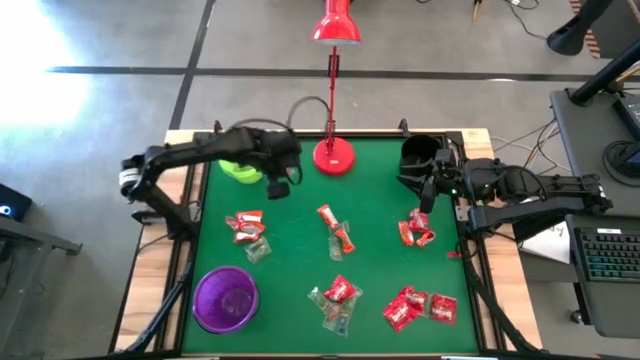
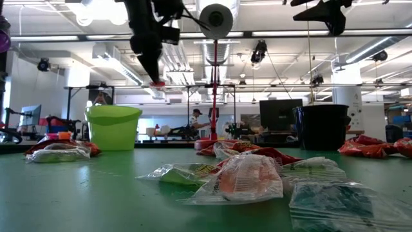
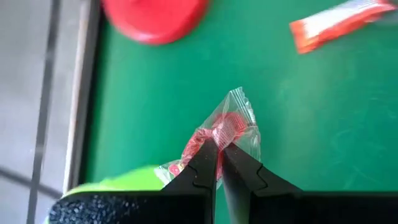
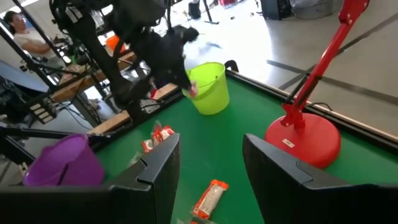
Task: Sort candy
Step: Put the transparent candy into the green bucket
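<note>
**Two dark arms, matte black to the fingertips**

Both arms are black throughout, built of rounded joint housings linked by slimmer segments. The left arm (image 1: 215, 148) has a pale, whitish band at its elbow and a black cable looping off its wrist. The right arm (image 1: 520, 187) shows a tiny green light (near its wrist). The left gripper (image 3: 219, 163) has two tapering black fingers with notched inner edges and a rough, grainy black body. The right gripper (image 4: 210, 168) has broad, flat, smooth black fingers.
</note>
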Controlling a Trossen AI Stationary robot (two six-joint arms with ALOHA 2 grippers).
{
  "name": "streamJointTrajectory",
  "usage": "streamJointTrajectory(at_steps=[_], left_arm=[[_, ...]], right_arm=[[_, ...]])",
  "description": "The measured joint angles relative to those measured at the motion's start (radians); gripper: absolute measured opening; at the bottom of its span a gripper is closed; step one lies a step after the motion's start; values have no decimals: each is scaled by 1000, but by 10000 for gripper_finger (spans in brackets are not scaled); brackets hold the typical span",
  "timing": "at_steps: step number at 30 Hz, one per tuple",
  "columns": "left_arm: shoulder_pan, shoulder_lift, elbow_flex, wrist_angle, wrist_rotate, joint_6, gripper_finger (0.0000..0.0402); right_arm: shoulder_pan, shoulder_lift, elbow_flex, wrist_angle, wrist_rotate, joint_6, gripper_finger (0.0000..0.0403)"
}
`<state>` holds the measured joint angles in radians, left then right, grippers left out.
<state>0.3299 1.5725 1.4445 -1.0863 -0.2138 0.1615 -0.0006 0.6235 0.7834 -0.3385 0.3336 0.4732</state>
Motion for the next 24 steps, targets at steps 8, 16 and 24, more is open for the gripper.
streamJointTrajectory(at_steps=[8,16,24], left_arm=[[156,-121,0,-67,0,-18,0],[286,-160,0,-120,74,0,0],[345,-154,0,-206,86,-11,5]], right_arm=[[0,0,0,-6,0,-2,167],[0,0,0,-7,0,-13,167],[0,0,0,-24,1,-29,167]])
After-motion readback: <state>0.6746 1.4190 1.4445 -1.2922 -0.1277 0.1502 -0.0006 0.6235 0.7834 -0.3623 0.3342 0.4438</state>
